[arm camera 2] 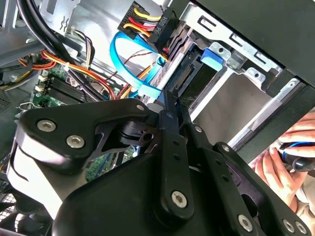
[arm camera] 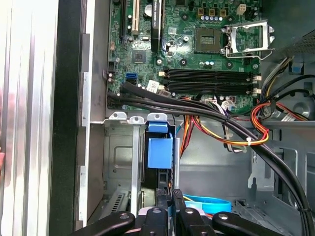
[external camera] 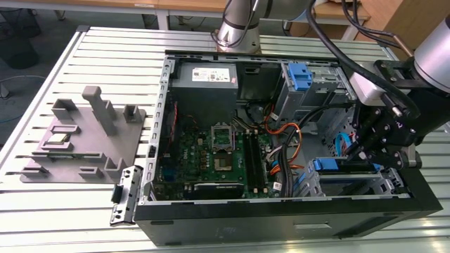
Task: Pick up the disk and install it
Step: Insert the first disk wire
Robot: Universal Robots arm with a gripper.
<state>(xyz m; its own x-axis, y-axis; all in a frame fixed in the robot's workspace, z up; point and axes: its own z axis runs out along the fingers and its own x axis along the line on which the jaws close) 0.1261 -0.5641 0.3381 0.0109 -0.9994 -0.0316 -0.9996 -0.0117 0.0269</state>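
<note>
The disk (external camera: 341, 168) sits in the lower drive cage (external camera: 365, 184) of the open computer case, at the exterior view's right. Its blue plastic rail end (arm camera: 160, 150) stands between the cage's metal tabs, and its connector edge (arm camera 2: 197, 86) faces into the case. My black gripper (external camera: 367, 158) hangs just over the disk's inner end. In both wrist views the fingers (arm camera: 170, 196) lie pressed together with no gap, their tips (arm camera 2: 165, 105) close to the disk's connector edge beside a light blue flat cable (arm camera 2: 133, 73). I cannot tell whether the tips touch the disk.
The case holds a green motherboard (external camera: 211, 153), a grey power supply box (external camera: 204, 74), an upright blue latch piece (external camera: 299, 76) and loose orange and black cables (external camera: 288, 132). A grey fixture (external camera: 84, 137) lies on the slatted table. A person's hand (arm camera 2: 285, 157) is outside the case wall.
</note>
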